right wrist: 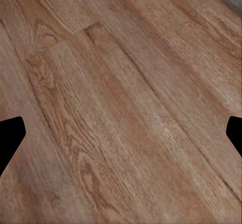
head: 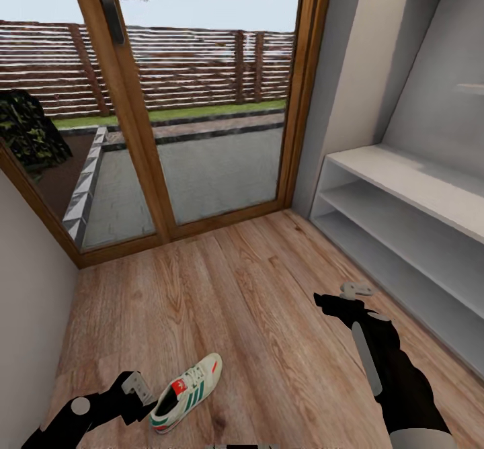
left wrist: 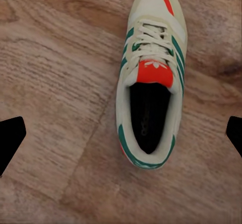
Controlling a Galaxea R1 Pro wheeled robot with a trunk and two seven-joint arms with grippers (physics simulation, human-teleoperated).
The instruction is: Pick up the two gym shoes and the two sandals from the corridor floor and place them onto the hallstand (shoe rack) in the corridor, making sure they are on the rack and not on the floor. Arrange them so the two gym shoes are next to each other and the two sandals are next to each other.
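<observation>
So right under the left end effector there's one cream-white lace-up gym shoe with green side stripes and a red tongue patch, lying upright on the light brown wood-plank corridor floor. In the left wrist view the shoe sits between the two dark fingertips, a bit off toward one side, and they're spread wide with nothing in them. My guess is the end effector is parked above it like that to line up a grab across the shoe's sides, but it'd want to centre over it first.

The right end effector hangs off to the other side, nearer the rack than the shoe. Its wrist view looks down at bare floor planks, fingertips apart too, holding nothing. Probably just kept out of the way while the left arm works.

Past the right end effector is the pale grey-white hallstand with two long open shelves, no shoes on the parts I can see. Beyond the shoe, well away from both arms, is a wood-framed glass door looking out on a fence.

I can only spot that one sneaker; no sandals anywhere here, so the job looks barely started.
</observation>
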